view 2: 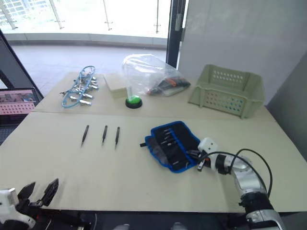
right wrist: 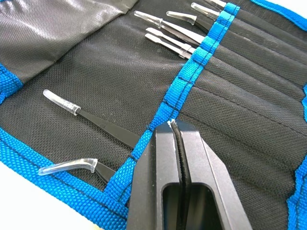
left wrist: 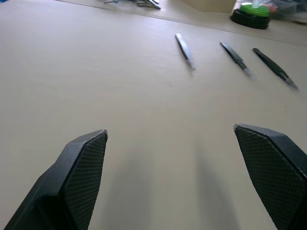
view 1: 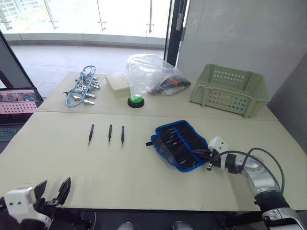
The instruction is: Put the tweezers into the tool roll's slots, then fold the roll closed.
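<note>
1. At the near left edge of the table (view 1: pixel 72 163), the left gripper (view 1: pixel 52 190) hovers with its two black fingers (left wrist: pixel 81 177) spread wide apart, holding nothing.
2. Ahead of it, three black tweezers (view 1: pixel 109 132) lie loose on the table in a row, side by side and apart from one another, roughly parallel.
3. At the far left, a bunch of metal clips with blue cord (view 1: pixel 81 91) lies on the rear table, with a laptop (view 1: pixel 17 103) off the left edge.
4. Farther back in the middle stand a green button (view 1: pixel 136 100), a pale box (view 1: pixel 117 84) and a clear plastic bag (view 1: pixel 153 74).
5. Right of the loose tweezers, the tool roll (view 1: pixel 180 143) lies open and flat, blue edging all round. Several tweezers sit in its slots (right wrist: pixel 249 62), their clear-capped tips (right wrist: pixel 60 101) sticking out past the blue band.
6. The right gripper (right wrist: pixel 173 125) rests at the roll's near right corner, fingers pressed together, tips on the blue band; whether fabric is pinched cannot be told.
7. At the far right stands a pale green basket (view 1: pixel 230 88).
</note>
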